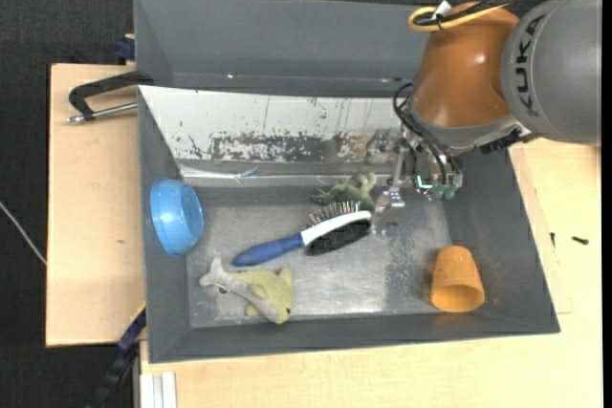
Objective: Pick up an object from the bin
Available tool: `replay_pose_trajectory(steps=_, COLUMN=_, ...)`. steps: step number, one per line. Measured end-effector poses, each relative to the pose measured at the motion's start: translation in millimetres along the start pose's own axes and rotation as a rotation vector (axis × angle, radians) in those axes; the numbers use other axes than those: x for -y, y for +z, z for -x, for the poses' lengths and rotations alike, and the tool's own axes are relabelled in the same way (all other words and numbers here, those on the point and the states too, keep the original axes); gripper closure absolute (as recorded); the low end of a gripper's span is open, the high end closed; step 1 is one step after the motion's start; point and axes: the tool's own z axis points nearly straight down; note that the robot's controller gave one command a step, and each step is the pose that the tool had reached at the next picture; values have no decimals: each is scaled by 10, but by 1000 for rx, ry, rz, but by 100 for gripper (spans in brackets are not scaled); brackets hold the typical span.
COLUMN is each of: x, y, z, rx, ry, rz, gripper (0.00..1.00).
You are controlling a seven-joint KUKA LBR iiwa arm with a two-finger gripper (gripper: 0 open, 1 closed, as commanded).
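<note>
Brush (306,242), white head just beside fingers (402,194), apparently spread

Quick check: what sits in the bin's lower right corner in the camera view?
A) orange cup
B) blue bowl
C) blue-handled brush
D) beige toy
A: the orange cup lies there alone; the blue bowl is against the left wall and the brush near the middle.
</note>
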Motion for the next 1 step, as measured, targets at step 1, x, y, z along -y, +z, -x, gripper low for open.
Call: replay_pose_trajectory(steps=1, x=-296, y=619, z=-168, rx=14, ry=-314, rz=-2, gripper=0)
